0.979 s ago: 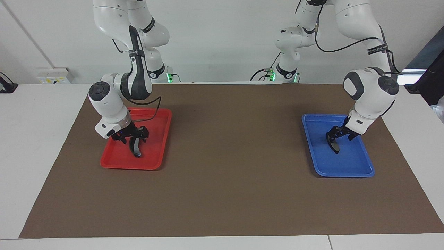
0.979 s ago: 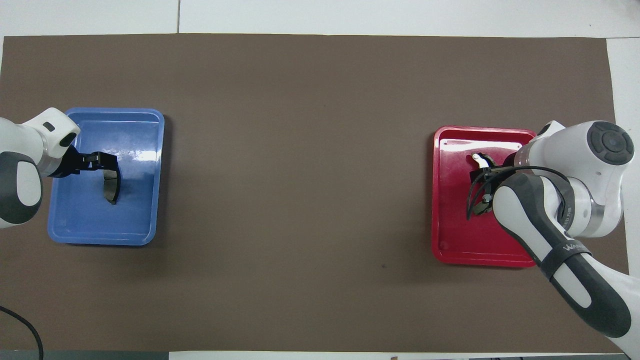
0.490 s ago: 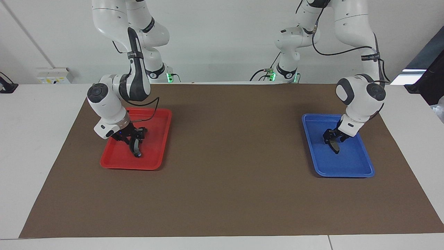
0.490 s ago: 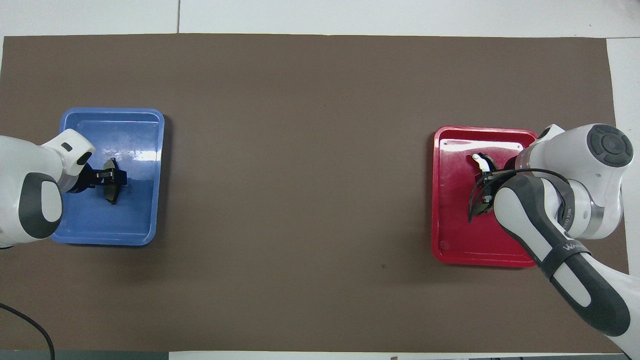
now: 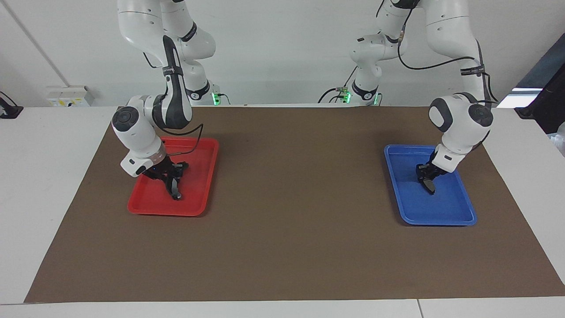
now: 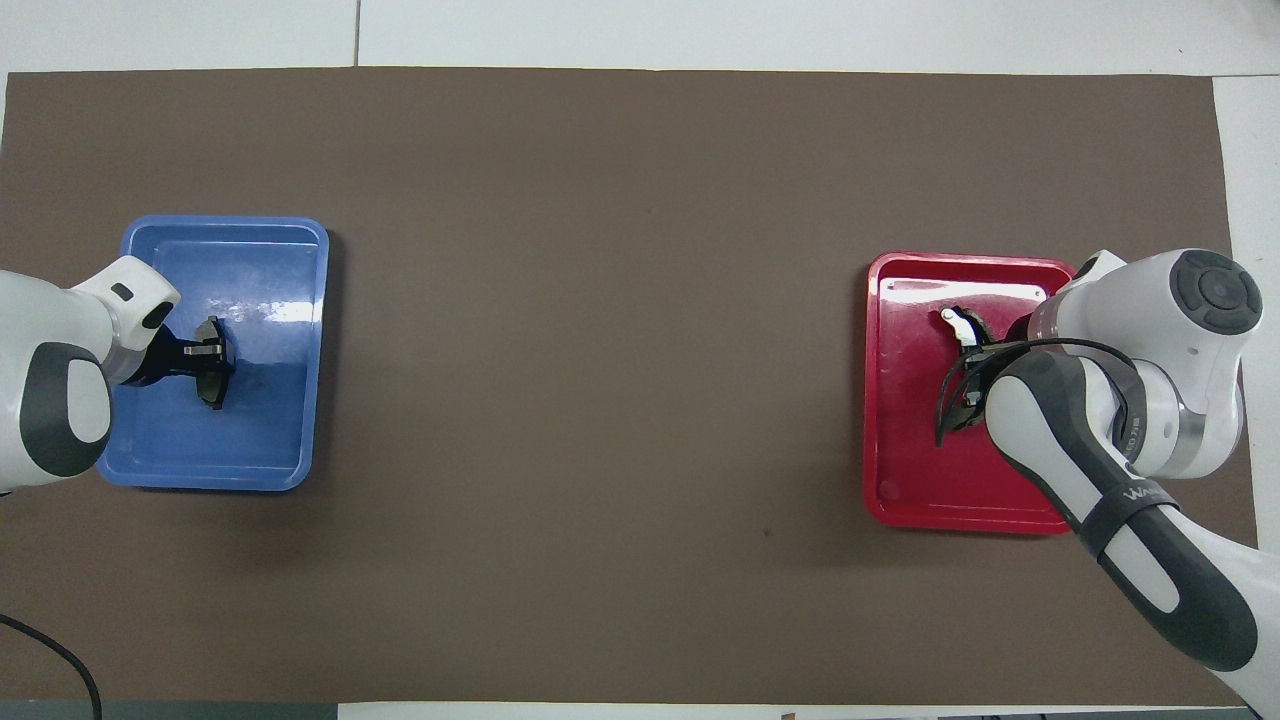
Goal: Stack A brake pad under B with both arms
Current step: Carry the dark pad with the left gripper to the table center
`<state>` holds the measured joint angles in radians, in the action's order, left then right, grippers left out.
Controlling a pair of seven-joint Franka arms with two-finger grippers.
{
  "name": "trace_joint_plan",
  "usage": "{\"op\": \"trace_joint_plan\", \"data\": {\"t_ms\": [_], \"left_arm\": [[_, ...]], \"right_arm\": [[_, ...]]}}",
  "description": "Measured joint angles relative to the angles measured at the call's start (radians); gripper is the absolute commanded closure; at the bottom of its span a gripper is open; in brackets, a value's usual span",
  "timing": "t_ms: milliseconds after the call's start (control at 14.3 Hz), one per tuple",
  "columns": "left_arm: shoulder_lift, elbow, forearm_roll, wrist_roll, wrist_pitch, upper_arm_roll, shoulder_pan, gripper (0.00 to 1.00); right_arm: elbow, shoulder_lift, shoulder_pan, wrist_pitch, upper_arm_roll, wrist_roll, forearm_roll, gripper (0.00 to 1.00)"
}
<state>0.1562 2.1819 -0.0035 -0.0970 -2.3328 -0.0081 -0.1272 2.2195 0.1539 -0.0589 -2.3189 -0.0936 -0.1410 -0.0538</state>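
The A brake pad [image 5: 431,188], short and dark, lies in the blue tray [image 5: 446,207] at the left arm's end of the table. My left gripper [image 5: 426,177] is down across its middle; in the overhead view [image 6: 205,352] the pad's ends [image 6: 214,392] stick out on both sides of it. B [image 5: 176,193], the black crescent with a light grey strip, stands on edge in the red tray [image 5: 150,203] at the right arm's end. My right gripper [image 5: 173,180] is shut on it. From overhead B's light tip [image 6: 955,319] shows beside my right wrist.
A brown mat [image 5: 300,198] covers the table between the blue tray [image 6: 260,440] and the red tray [image 6: 910,470]. White table margins surround the mat. A cable loops off the right arm over the red tray.
My left gripper came down from the pad's end to sit across its middle. My right gripper shifted slightly and shut on B.
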Motion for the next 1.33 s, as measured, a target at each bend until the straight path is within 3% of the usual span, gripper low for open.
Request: {"op": "trace_joint_plan", "data": {"t_ms": [280, 490, 909, 1329], "left_arm": [[-0.068, -0.125, 0.000, 0.007, 0.221, -0.011, 0.034, 0.99], [-0.095, -0.147, 0.000, 0.139, 0.254, -0.018, 0.164, 0.99], [-0.075, -0.126, 0.000, 0.500, 0.166, -0.028, 0.461, 0.99], [0.061, -0.111, 0.000, 0.647, -0.025, -0.028, 0.670, 0.99]], "right_arm": [[-0.075, -0.001, -0.001, 0.107, 0.002, -0.001, 0.000, 1.00], [-0.160, -0.001, -0.003, 0.189, 0.002, -0.002, 0.000, 1.00], [-0.193, 0.003, -0.002, 0.196, 0.002, -0.002, 0.000, 1.00], [-0.197, 0.008, 0.000, 0.196, 0.001, -0.002, 0.000, 1.00]]}}
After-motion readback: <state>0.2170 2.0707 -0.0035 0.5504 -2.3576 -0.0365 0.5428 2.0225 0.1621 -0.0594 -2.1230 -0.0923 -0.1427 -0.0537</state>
